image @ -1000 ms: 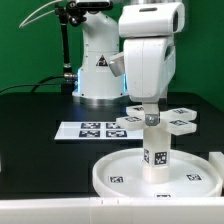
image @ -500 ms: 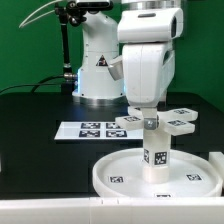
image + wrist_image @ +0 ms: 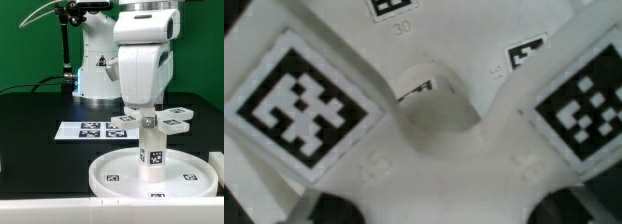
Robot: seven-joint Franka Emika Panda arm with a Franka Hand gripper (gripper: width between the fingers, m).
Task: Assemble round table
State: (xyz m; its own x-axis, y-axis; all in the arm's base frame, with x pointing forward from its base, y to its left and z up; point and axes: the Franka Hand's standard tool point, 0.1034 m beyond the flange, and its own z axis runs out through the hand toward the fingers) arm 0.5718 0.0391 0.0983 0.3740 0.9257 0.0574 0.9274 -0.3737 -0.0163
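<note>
The large rimmed round disc (image 3: pixel 103 173) lies flat on the black table at the front. The short cylindrical leg (image 3: pixel 152 156) stands upright at its middle, with a tag facing the camera. The cross-shaped foot (image 3: pixel 173 122) sits on top of the leg, its tagged arms spreading out level. My gripper (image 3: pixel 148 113) comes straight down and is shut on the foot's hub. In the wrist view the foot (image 3: pixel 438 100) fills the frame, with two tagged arms on either side. The dark fingertips (image 3: pixel 335 208) show at its near edge.
The marker board (image 3: pixel 88 130) lies on the table behind the disc, toward the exterior view's left. A white block (image 3: pixel 216 160) shows at the exterior view's right edge. The arm's base (image 3: pixel 98 65) stands at the back.
The gripper has closed on the foot. The gripper, leg and disc have shifted slightly toward the exterior view's left.
</note>
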